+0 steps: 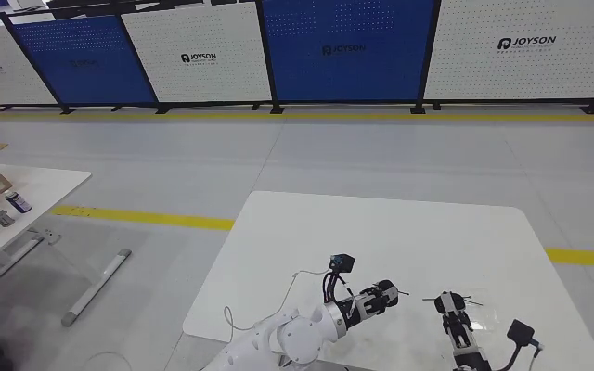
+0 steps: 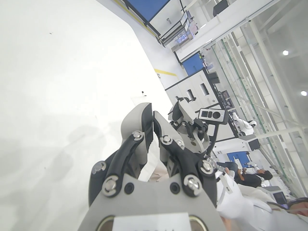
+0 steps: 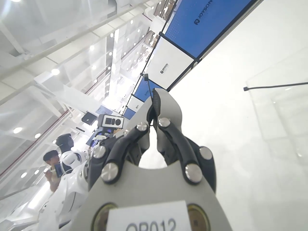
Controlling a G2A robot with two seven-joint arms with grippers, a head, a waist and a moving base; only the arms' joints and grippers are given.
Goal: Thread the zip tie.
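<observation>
zip tie (image 3: 149, 87) clamped in right jaws, head sticking out; left jaws clenched together.

A narrow gap parts left gripper (image 1: 390, 293) from right gripper (image 1: 450, 300); 1 loose zip tie (image 3: 274, 87) lies nearby.

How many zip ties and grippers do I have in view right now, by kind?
Zip ties: 3, a held zip tie in each gripper and a loose zip tie lying on the table.
Grippers: 2, the right gripper and the left gripper, both shut.
Total: 5.
</observation>
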